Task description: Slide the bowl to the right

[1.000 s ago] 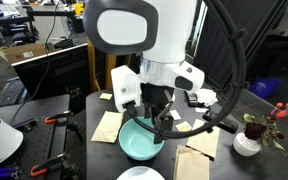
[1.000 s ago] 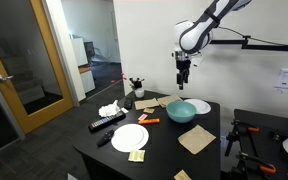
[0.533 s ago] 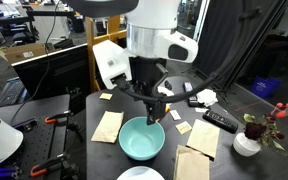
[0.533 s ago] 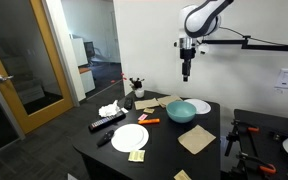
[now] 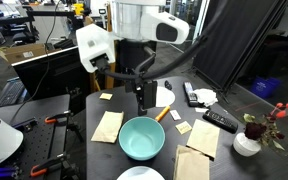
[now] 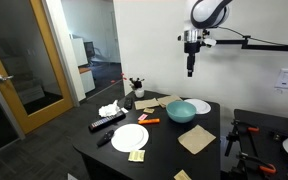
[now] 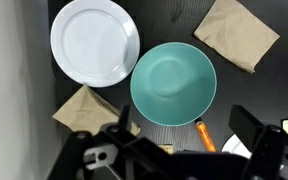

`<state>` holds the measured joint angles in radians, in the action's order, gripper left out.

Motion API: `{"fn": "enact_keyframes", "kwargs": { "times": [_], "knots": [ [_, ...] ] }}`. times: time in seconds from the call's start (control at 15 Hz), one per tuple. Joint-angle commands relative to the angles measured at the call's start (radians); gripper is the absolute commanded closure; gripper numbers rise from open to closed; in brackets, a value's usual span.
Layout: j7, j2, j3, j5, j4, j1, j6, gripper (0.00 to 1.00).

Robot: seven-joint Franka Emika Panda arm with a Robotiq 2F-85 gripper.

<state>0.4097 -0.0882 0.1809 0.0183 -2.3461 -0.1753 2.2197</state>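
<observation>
The teal bowl (image 5: pixel 142 138) sits upright on the black table, near its middle, and shows in both exterior views (image 6: pixel 181 110). In the wrist view it lies straight below the camera (image 7: pixel 173 82). My gripper (image 5: pixel 141 100) hangs high above the table, well clear of the bowl's far rim, as an exterior view (image 6: pixel 190 70) also shows. In the wrist view its two fingers (image 7: pixel 184 140) stand wide apart with nothing between them. It is open and empty.
White plates lie beside the bowl (image 7: pixel 94 41) (image 6: pixel 130 137) (image 6: pixel 198 106). Brown napkins (image 5: pixel 107 126) (image 5: pixel 197 163) and an orange marker (image 7: pixel 206 137) lie around it. A remote (image 5: pixel 219 120) and a flower pot (image 5: pixel 248 140) stand toward one table edge.
My gripper has risen from just above the bowl to well above it. The bowl has stayed where it was.
</observation>
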Motion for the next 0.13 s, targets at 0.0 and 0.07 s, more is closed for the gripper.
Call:
{"fn": "enact_keyframes", "kwargs": {
  "times": [0.0,0.07],
  "knots": [
    [-0.001,0.0,0.005,0.001,0.0,0.005,-0.002,0.0],
    [-0.001,0.0,0.005,0.001,-0.001,0.005,-0.002,0.0]
  ]
}}
